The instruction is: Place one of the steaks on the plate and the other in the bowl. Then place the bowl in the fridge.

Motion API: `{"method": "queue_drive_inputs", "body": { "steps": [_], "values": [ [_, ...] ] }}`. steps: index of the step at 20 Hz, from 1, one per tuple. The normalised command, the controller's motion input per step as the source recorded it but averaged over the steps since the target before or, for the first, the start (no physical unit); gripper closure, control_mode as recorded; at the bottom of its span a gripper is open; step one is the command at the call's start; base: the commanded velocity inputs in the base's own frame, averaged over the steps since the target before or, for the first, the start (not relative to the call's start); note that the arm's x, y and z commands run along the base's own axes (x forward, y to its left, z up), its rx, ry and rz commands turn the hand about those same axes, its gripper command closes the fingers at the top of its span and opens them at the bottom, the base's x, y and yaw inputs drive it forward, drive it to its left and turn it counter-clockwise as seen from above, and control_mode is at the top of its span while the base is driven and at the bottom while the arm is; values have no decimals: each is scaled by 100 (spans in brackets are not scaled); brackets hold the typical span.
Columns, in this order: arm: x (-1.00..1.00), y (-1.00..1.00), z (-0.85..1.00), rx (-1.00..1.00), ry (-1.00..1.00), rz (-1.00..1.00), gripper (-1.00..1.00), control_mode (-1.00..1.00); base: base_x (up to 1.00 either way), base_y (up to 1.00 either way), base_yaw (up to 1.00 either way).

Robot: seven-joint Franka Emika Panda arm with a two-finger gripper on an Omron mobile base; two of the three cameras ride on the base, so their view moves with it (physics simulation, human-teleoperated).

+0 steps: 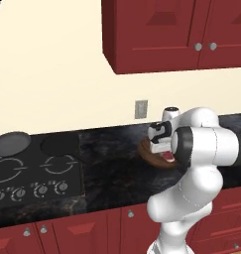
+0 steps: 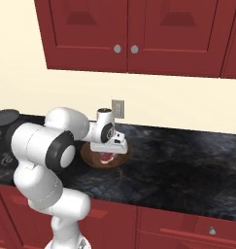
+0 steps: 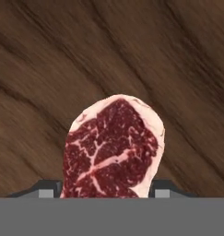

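Note:
A dark brown wooden plate sits on the black counter, and its grain fills the background of the hand view. My gripper points down over the plate. It is shut on a red, white-marbled steak, with one finger against each side of the meat. The steak is low over the plate; whether it touches it I cannot tell. The bowl and the fridge are out of view.
A black cooktop with a dark frying pan lies to the left. Red cabinets hang above and run below the counter edge. A wall outlet is behind the plate. Bare counter stretches to the right.

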Motion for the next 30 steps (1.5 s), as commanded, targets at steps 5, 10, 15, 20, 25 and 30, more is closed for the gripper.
{"method": "queue_drive_inputs", "body": {
  "steps": [5, 10, 15, 20, 25, 30],
  "values": [
    [0, 0, 0, 0, 0, 0, -100, -100, 0, 0, 0],
    [0, 0, 4, 0, 4, -1, -100, -100, 0, 0, 0],
    [0, 0, 39, 1, 6, -1, -100, -100, 0, 0, 0],
    [-28, 0, 65, 2, 0, -1, -100, -100, 0, 0, 0],
    [-79, 0, 40, 6, 2, 0, -100, -100, 0, 0, 0],
    [-98, 13, 39, 0, 0, 0, -100, -100, 0, 0, 0]
  ]
}}
